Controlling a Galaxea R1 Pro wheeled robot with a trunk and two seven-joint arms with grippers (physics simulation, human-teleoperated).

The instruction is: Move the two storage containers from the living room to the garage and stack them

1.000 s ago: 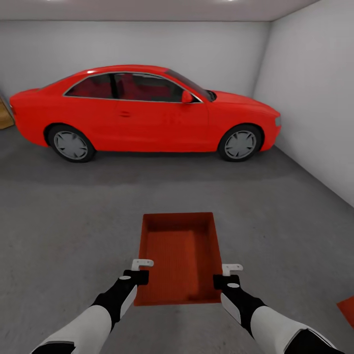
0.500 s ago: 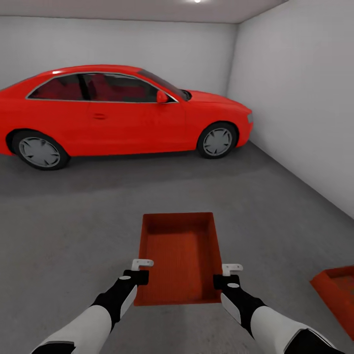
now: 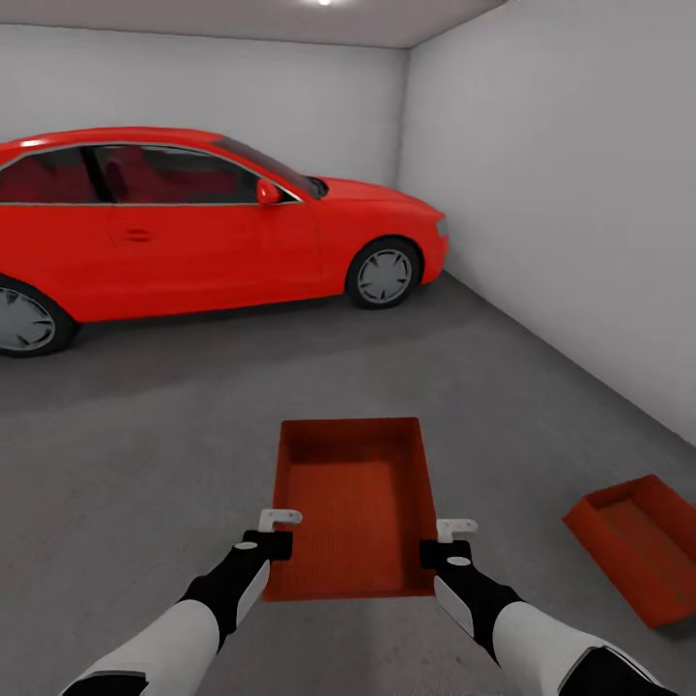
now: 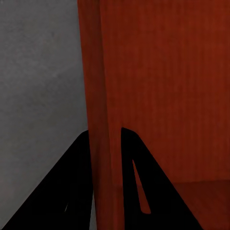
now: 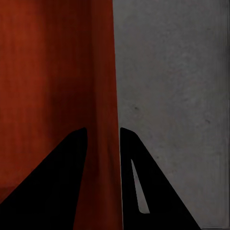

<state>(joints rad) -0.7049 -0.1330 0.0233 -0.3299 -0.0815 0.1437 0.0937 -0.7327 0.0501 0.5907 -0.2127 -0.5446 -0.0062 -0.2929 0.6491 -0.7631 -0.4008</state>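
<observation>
Left gripper (image 4: 105,132): the two dark fingers (image 4: 72,182) straddle the thin left wall of the carried container (image 3: 350,503), one finger outside, one inside, clamped on that wall. Right gripper (image 5: 103,130): same arrangement on the opposite wall, fingers (image 5: 158,187) pinching it from both sides. In the head view the left gripper (image 3: 275,530) and right gripper (image 3: 449,539) sit at the near corners of the box, near its closest edge, with the box held level and open side up between the two black-and-white forearms, above the dark grey concrete floor (image 3: 145,454). Ribbed inner bottom visible, nothing inside. Second container (image 3: 643,546) rests on the floor at the right, well apart from the held one, turned at an angle, near the base of the white-grey right wall (image 3: 580,193). Red car (image 3: 193,227) parked across the far end of the garage, along the back wall.
</observation>
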